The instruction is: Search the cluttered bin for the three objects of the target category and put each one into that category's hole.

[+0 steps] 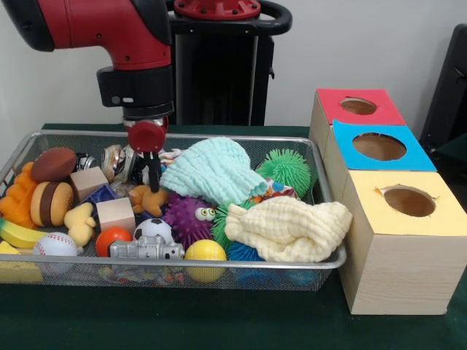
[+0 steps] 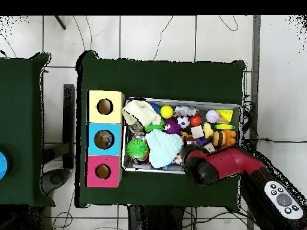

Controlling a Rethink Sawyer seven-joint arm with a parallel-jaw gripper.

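Observation:
A wire mesh bin [image 1: 44, 136] holds a heap of toys. My gripper [image 1: 153, 177] hangs from the red wrist [image 1: 147, 136] into the bin's back left part, just above a brown teddy bear [image 1: 148, 198] and beside a mint cloth [image 1: 211, 171]. Balls lie near the front: a soccer ball [image 1: 153, 229], an orange ball [image 1: 112, 239], a baseball [image 1: 55, 244] and a yellow ball [image 1: 205, 251]. To the right stand three boxes with holes on top: red [image 1: 358, 106], blue [image 1: 379, 146] and yellow [image 1: 409, 200]. In the overhead view the arm [image 2: 219, 165] covers the gripper.
The bin also holds a brown football [image 1: 53, 164], a hamburger toy [image 1: 51, 203], two wooden cubes [image 1: 115, 214], a purple spiky toy [image 1: 188, 215], a green spiky ball [image 1: 284, 168], a banana [image 1: 18, 235] and a pale yellow cloth [image 1: 288, 228]. A green cloth covers the table [image 1: 219, 321].

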